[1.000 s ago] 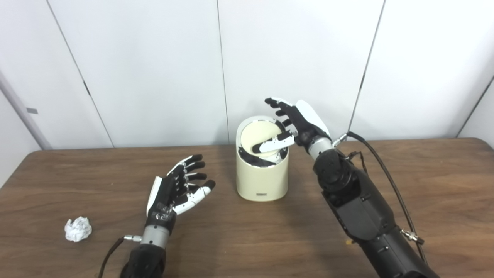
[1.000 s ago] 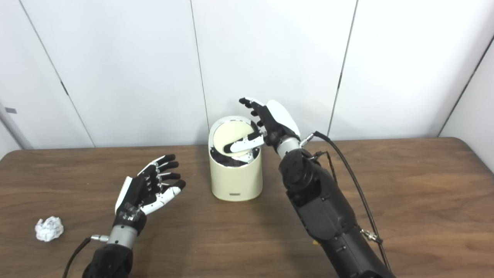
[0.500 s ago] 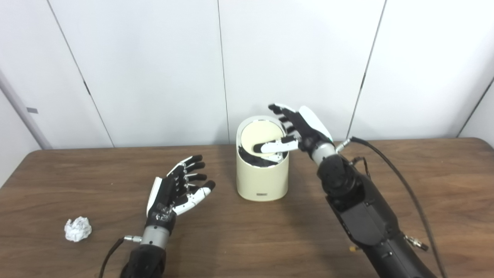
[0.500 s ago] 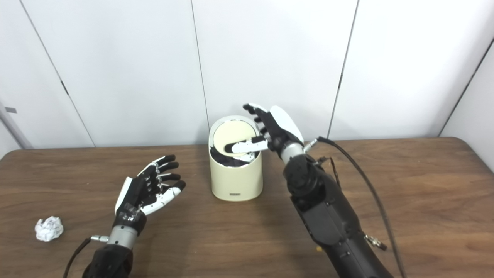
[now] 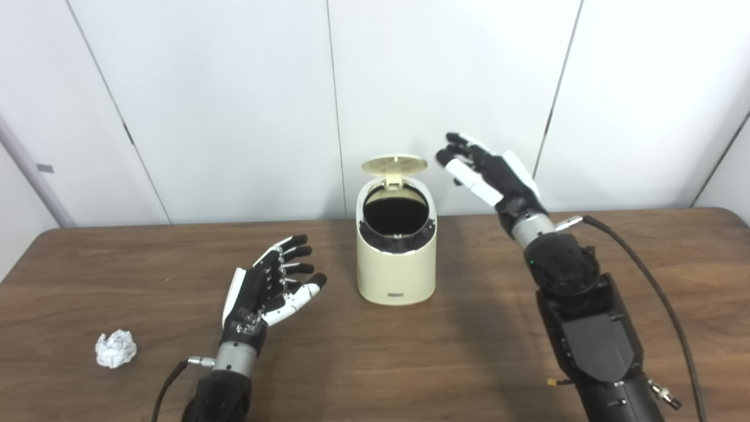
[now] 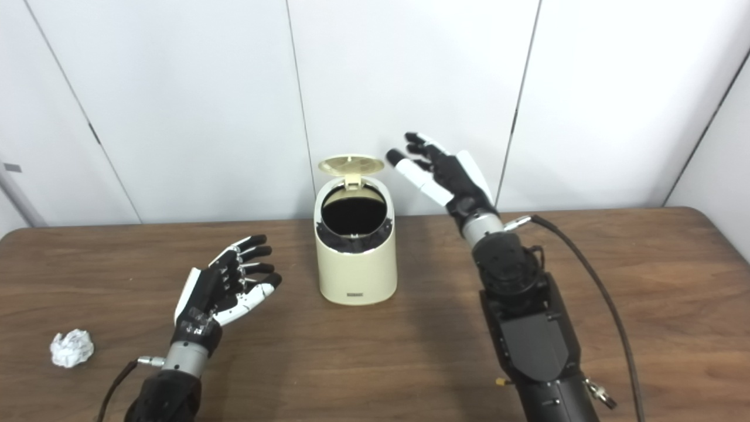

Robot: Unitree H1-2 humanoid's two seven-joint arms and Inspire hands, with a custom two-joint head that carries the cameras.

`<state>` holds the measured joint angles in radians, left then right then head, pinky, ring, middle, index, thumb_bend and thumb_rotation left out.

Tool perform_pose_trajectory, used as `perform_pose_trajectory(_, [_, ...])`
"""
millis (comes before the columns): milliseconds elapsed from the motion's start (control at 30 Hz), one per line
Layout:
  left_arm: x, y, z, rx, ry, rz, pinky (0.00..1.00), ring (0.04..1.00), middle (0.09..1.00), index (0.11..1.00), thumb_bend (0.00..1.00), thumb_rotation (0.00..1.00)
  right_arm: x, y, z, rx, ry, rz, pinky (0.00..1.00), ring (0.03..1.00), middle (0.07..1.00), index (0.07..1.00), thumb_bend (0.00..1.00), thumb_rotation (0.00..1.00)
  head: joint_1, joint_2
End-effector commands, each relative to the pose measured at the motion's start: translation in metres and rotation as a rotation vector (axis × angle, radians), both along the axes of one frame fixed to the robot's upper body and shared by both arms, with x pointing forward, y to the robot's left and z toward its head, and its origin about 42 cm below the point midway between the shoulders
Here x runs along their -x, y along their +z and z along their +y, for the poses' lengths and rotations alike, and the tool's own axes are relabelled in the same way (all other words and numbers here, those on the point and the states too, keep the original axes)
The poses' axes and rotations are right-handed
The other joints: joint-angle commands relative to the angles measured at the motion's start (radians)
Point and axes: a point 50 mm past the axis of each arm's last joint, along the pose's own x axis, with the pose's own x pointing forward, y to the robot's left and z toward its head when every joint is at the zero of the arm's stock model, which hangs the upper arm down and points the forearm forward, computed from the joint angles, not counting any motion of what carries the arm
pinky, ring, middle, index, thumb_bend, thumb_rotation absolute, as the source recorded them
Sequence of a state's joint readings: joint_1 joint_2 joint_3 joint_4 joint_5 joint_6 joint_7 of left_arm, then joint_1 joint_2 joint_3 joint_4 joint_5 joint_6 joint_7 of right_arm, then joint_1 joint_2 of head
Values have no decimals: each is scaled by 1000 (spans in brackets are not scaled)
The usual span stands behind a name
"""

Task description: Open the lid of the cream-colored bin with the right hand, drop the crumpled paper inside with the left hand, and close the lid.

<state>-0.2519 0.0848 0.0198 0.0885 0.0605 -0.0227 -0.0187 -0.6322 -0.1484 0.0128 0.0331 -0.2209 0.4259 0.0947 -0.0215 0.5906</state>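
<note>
Two robot hands hover over a brown wooden surface (image 5: pixel 410 363), both holding nothing. The right hand (image 5: pixel 489 173), fingers spread apart, is raised just to the right of the cream-colored bin (image 5: pixel 396 258) and level with its lid (image 5: pixel 394 164), which stands tipped up at the back, leaving the dark mouth exposed. The left hand (image 5: pixel 266 287), palm facing inward with fingers apart, sits to the left of the bin and a little nearer the camera. The crumpled paper (image 5: pixel 115 349) lies on the surface well to the left of that hand and slightly nearer the robot, untouched.

With the lid up, the step in hand appears to be fetching the paper. Doing it well likely means turning the left palm down, lowering over the ball from above, and closing the fingers around its bulk rather than pinching an edge, since light paper skids easily. The right hand should probably stay clear of the lid; whether the lid is latched open cannot be told from these views.
</note>
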Motion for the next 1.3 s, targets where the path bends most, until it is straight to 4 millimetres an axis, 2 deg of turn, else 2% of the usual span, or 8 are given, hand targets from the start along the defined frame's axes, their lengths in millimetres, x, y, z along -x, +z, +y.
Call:
perform_pose_trajectory(0, [-7,21,0,-2,-13,-88,524,693,789,823,643,185,3,18,-9,-10,-10,-83,780,838,911,915,631,830,-1,1])
perform_pose_trajectory(133, [-9,23,-1,-13,-14,-98,516,687,790,819,632,179,11,2,-22,-35,-36,-53,771,832,902,912,605,807,-5,1])
perform_pose_trajectory(367, [-10,25,-2,-9,-14,-96,524,693,788,821,636,187,32,-41,-34,-127,-39,1,760,840,864,864,596,348,-1,0])
perform_pose_trajectory(433, [-10,25,-2,-13,-14,-98,524,689,787,821,632,190,39,-52,-36,-147,-27,1,767,849,863,865,591,271,-1,0])
perform_pose_trajectory(600, [-10,24,-1,-6,-14,-104,523,689,788,822,650,194,56,-79,-43,-185,-6,-17,685,803,860,877,627,312,-5,-5])
perform_pose_trajectory(733, [-8,21,0,-9,-15,-98,526,691,789,820,654,207,67,-97,-50,-193,-32,-3,742,828,870,898,680,349,-9,-6])
perform_pose_trajectory(1000, [-6,20,-2,-25,-21,-103,531,685,785,820,669,209,68,-101,-58,-166,-44,-1,817,824,876,901,698,353,-6,-11])
perform_pose_trajectory(1267, [-7,16,-17,-12,-38,-108,525,675,789,816,670,181,65,-101,-69,-184,-26,-12,839,856,894,901,681,323,205,-34])
